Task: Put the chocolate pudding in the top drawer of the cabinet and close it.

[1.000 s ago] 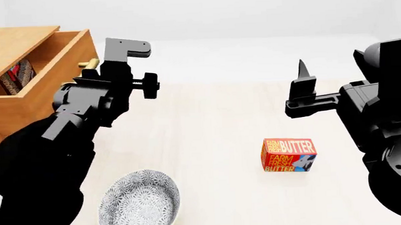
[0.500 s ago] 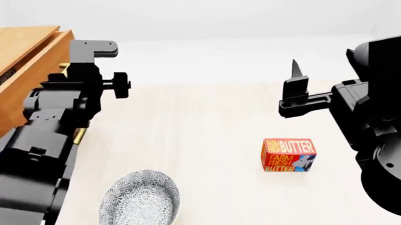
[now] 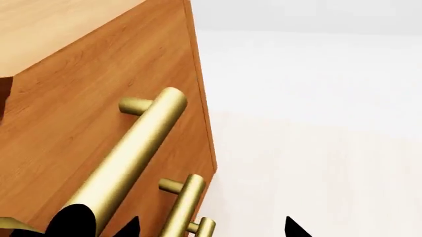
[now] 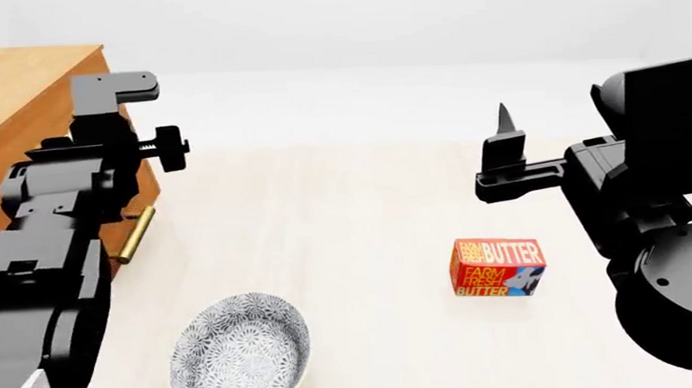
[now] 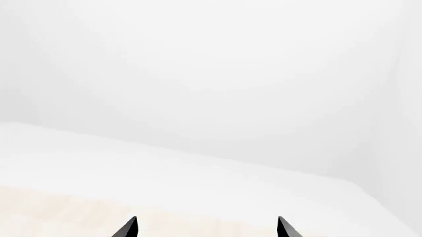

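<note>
The brown wooden cabinet (image 4: 31, 80) stands at the far left of the head view. Its top drawer (image 3: 99, 94) looks pushed in, the front about flush with the cabinet. The chocolate pudding is hidden. My left gripper (image 3: 212, 229) is open and close against the cabinet front (image 3: 188, 74), just beside the top drawer's brass handle (image 3: 135, 148). The lower brass handle (image 3: 185, 202) shows near its fingertips. My right gripper (image 5: 207, 228) hangs open and empty over the table at the right, and one of its fingers (image 4: 506, 141) shows in the head view.
A red-orange "Farm Fresh Butter" box (image 4: 497, 267) stands on the light table right of centre. A patterned grey bowl (image 4: 240, 347) sits near the front, just right of my left arm. The lower drawer's handle (image 4: 134, 236) juts out beside my left arm.
My left arm has moved left against the cabinet and the top drawer has slid in. The pudding inside it no longer shows. The right gripper has drifted slightly left.
</note>
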Motion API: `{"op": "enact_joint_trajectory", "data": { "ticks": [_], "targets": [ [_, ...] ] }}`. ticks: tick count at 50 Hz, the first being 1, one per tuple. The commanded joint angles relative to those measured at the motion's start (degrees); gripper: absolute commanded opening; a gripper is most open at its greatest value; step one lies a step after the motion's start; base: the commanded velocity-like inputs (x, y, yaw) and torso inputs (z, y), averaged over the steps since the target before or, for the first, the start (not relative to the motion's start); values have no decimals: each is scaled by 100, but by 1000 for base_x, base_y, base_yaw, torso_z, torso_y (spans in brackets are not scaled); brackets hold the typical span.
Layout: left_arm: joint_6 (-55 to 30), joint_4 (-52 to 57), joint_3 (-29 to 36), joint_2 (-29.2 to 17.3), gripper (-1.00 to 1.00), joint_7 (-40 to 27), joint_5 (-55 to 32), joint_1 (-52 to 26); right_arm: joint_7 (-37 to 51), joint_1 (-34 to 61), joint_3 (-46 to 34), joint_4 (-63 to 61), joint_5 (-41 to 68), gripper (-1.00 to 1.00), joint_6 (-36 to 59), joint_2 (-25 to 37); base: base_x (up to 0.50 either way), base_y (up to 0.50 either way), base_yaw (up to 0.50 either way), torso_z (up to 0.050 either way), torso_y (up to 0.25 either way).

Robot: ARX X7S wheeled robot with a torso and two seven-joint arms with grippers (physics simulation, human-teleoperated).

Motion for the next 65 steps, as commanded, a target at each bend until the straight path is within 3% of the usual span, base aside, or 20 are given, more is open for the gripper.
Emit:
{"op": "enact_joint_trajectory", "data": {
  "ticks": [1, 25, 50, 65],
  "targets": [
    [-19, -46, -464, -325, 100, -131, 598, 35, 12, 78, -75, 39, -13, 100, 31, -53, 12, 5, 5, 0, 0],
    [41, -46, -711, -293, 100, -7, 929, 37, 28, 149, -140, 51, 3, 100, 28, -89, 8, 7, 7, 0, 0],
    [326, 20, -278, 363, 100, 732, 1116, 84, -42, -31, -103, 38, -82, 100, -145, -13, 2, 2, 2, 0, 0],
    [-132, 946, -129, 515, 100, 912, 1135, 588, -71, -97, -100, 49, -123, 100, -216, 9, 0, 0, 0, 0, 0]
  ]
}}
